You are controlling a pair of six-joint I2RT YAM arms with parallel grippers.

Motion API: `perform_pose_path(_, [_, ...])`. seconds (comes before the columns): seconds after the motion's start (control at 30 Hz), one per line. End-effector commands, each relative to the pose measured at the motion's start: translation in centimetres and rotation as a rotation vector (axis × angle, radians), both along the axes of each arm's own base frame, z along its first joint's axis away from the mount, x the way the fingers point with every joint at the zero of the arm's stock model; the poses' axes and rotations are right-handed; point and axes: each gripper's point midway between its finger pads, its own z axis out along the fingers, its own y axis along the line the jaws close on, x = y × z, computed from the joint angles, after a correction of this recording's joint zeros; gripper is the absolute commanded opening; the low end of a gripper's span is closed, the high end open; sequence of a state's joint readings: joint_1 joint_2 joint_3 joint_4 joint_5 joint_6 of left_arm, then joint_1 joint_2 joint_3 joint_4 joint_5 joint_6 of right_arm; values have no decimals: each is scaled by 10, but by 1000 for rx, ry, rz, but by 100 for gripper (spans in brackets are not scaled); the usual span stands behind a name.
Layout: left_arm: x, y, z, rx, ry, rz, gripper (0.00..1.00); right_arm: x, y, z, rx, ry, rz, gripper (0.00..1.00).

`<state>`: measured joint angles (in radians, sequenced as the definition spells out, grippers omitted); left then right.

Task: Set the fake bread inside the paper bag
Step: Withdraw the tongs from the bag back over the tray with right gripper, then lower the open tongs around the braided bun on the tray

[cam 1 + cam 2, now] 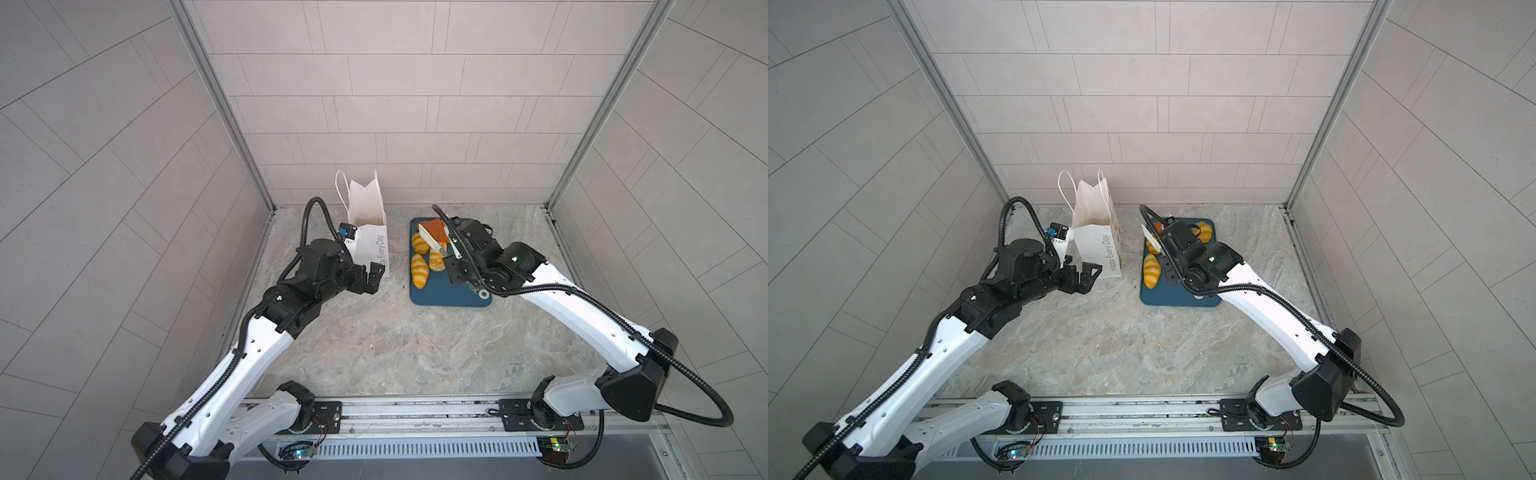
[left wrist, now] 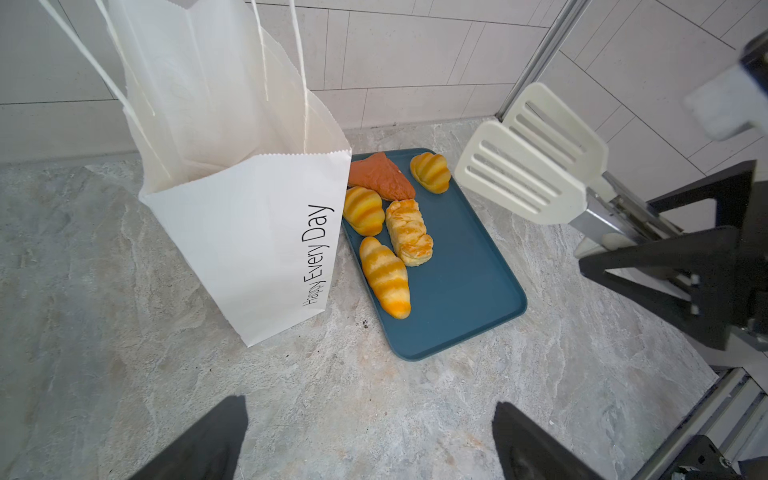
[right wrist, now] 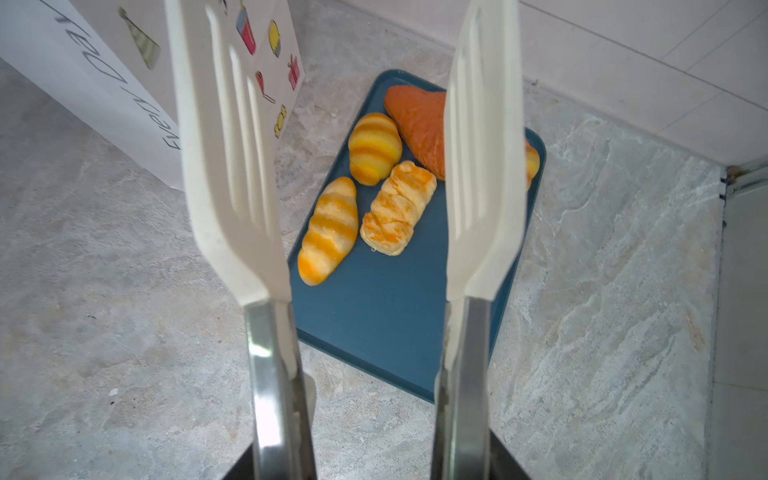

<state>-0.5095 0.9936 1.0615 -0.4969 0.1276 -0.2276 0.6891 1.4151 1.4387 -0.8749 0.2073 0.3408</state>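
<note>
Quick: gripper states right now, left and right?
Left gripper: open, empty.
Right gripper: closed on the white tongs; nothing between the tongs.

Place: a robot test cell in a lab, not a lived-in room.
Walls: 3 grey tile-patterned panels [image 1: 374,104] box in the bench, joined by bare aluminium posts [image 1: 222,104].
Surface: a stone-look tabletop [image 1: 395,340].
Mounting: 2 white robot arms [image 1: 232,374] bolted to a metal rail [image 1: 415,409].
Electronics: exposed circuit boards [image 1: 557,444] with loose wires.
</note>
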Motion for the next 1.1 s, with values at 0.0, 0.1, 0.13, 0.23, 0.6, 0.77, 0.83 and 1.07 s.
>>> perform_pose_path(0.0, [2, -1, 3, 13, -35, 1, 100, 4, -11, -6, -29, -9, -91, 58])
perform_pose_path(0.1, [0, -4, -1, 12, -26, -14, 100, 6, -14, -23, -62, 35, -133, 58])
perform_pose_path(0.13, [0, -6, -3, 13, -21, -17, 100, 7, -13, -29, -72, 53, -139, 58])
perform_pose_path(0.23, [-2, -9, -8, 18, -10, -28, 100, 9, -11, -50, -104, 107, -164, 57])
perform_pose_path(0.6, [-9, 5, -12, 45, -20, 13, 100, 14, -7, -96, -133, 198, -221, 57])
perform_pose_path(0.77, [-10, 6, -13, 52, -17, 15, 100, 18, 3, -111, -123, 238, -222, 57])
perform_pose_path(0.83, [-10, 7, -13, 54, -19, 18, 100, 21, 5, -114, -122, 242, -224, 57])
perform_pose_path(1.07, [-11, 8, -14, 59, -12, 18, 100, 28, 1, -130, -134, 274, -246, 57])
